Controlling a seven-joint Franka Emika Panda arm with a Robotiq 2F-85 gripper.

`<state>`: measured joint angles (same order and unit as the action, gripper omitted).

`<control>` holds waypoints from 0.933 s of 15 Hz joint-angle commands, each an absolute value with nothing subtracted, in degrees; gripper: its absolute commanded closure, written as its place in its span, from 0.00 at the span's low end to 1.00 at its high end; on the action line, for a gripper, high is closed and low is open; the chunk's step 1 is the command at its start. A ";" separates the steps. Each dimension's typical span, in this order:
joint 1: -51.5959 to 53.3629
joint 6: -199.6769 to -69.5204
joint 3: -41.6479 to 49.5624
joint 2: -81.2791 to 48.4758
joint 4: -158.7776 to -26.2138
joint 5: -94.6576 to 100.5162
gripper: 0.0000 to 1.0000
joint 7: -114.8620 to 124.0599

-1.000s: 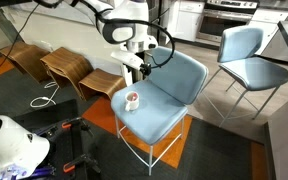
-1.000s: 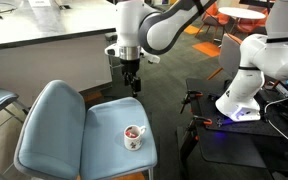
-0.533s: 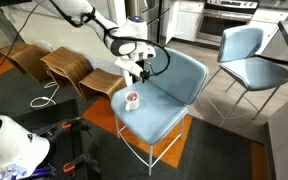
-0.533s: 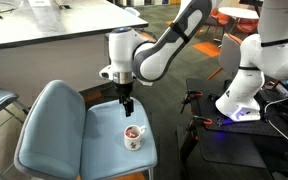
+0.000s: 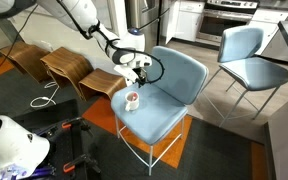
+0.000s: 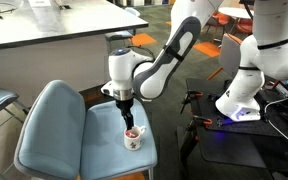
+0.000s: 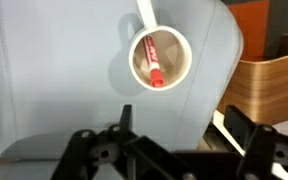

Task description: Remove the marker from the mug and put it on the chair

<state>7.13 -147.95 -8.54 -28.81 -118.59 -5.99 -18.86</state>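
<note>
The gripper (image 7: 180,128) hangs just above the mug (image 7: 180,52), its jaws spread wide apart with nothing between them. The red marker (image 7: 152,64) leans inside the white mug, which stands upright on the seat of the light-blue chair (image 7: 54,90), near the seat's edge

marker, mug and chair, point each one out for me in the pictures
marker (image 7: 153,68), wrist view, on its red body.
mug (image 6: 133,142), in an exterior view, on its white outer wall.
chair (image 5: 162,115), in an exterior view, on the bare seat padding.
</note>
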 commanded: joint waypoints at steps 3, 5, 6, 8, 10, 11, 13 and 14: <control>4.46 -152.56 -10.93 -31.31 -120.42 -6.63 0.15 -17.62; 3.08 -153.52 -11.65 -32.27 -120.93 -6.92 0.29 -18.52; 2.67 -154.13 -11.97 -32.73 -121.23 -6.77 0.37 -18.77; 2.24 -154.90 -12.24 -33.59 -121.46 -6.18 0.47 -18.73; 1.72 -155.16 -12.81 -34.33 -121.60 -6.15 0.45 -18.81; 1.64 -155.28 -12.99 -34.74 -121.60 -6.12 0.46 -18.75; 1.44 -155.37 -13.38 -35.74 -121.35 -6.12 0.46 -18.81; 1.22 -155.43 -13.64 -36.35 -121.14 -6.19 0.44 -18.90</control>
